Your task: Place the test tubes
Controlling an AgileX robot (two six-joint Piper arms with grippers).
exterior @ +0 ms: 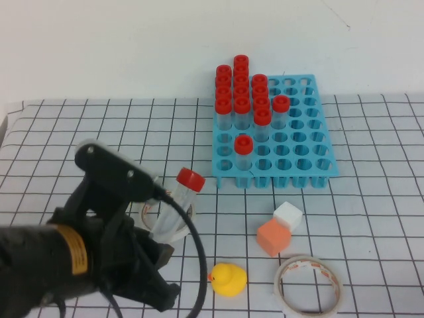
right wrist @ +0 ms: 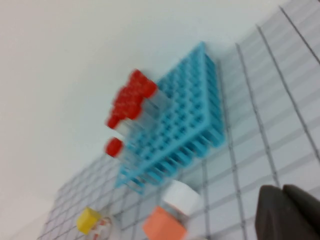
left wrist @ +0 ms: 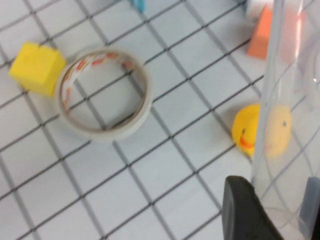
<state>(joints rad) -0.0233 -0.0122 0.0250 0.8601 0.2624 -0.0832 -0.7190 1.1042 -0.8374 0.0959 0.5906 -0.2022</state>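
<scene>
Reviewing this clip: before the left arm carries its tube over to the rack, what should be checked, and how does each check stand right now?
1. Grip: ok. The test tube sits between the fingers of the left pincer, near the table's front left.
2. Red cap in place: ok.
3. Free holes in the blue rack: ok. Its right-hand columns stand empty.
4. Tube upright for insertion: not ok. It is tilted.
5. Path to the rack: looks ok. The orange block and the duck lie off to the side.
6. Right pincer clear: ok. It is shut and outside the high view.
</scene>
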